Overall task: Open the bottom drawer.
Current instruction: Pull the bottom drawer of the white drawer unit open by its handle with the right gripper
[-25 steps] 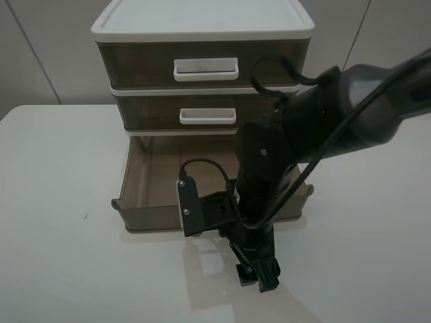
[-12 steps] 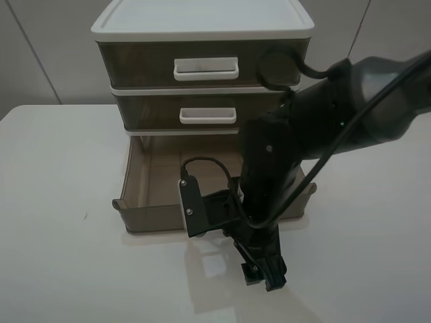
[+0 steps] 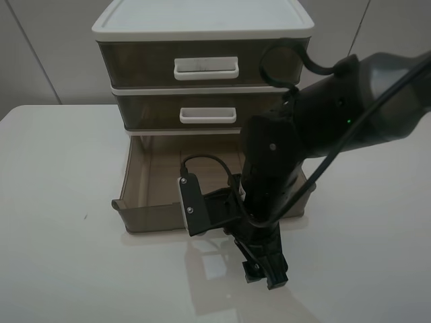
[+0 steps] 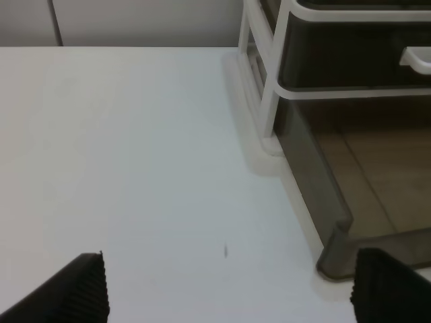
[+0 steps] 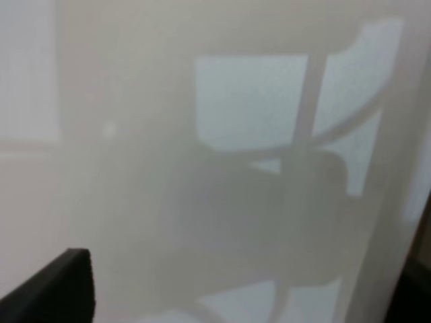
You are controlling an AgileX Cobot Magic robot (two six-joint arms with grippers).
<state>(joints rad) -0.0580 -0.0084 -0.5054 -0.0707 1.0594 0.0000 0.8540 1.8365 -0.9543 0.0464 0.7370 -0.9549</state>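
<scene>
Bottom drawer (image 3: pixel 151 217) is open: lowest tier of the white-framed three-drawer unit (image 3: pixel 202 27), tray extended well forward over the tabletop (image 3: pixel 60 175). Middle drawer (image 3: pixel 151 111) and top drawer (image 3: pixel 135 64) sit flush in the frame. Right end effector (image 3: pixel 264 274) points down at the tabletop just in front of the drawer's front wall; its arm covers the middle of that wall (handle hidden).

Left wrist view: left end effector (image 4: pixel 236 296) spread wide, nothing between the fingers, over bare tabletop (image 4: pixel 135 134) beside the drawer's side wall (image 4: pixel 306 168), not touching it.

Right wrist view: right end effector (image 5: pixel 242 296) wide, holding nothing; under it only blurry tabletop (image 5: pixel 135 168) with reflections. Contact with the surface: can't tell.
</scene>
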